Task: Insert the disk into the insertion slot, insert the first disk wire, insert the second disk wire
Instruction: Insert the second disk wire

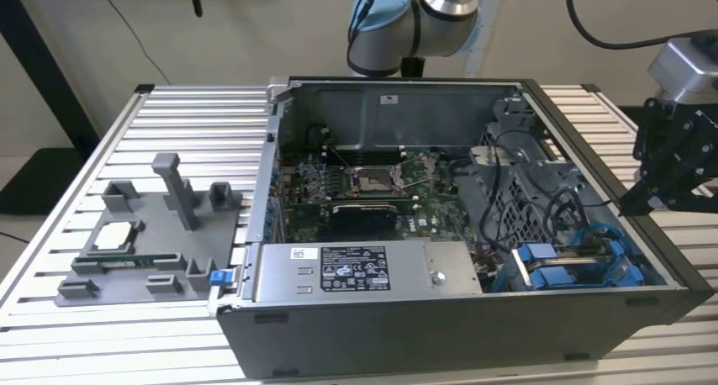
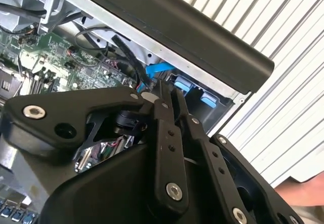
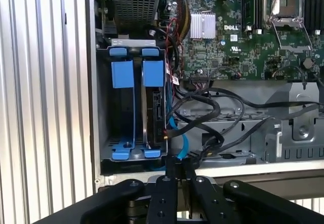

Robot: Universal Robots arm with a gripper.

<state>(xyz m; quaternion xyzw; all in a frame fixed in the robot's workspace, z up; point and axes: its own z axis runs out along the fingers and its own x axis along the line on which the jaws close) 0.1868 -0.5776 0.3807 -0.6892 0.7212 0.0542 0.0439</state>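
Note:
The disk stands on edge in its blue carrier inside the insertion slot, a grey metal cage at the case corner. Beside it sits a second blue carrier. In the exterior view the blue carriers show at the case's near right corner. A black wire runs from the black bundle to my fingertips. My gripper hangs at the case's right wall, shut on the black wire's end. A bundle of black wires loops next to the cage.
The open case's dark rim runs close past my gripper. The silver power-supply box lies along the front, the motherboard behind it. A grey fixture with parts stands on the slatted table at the exterior view's left.

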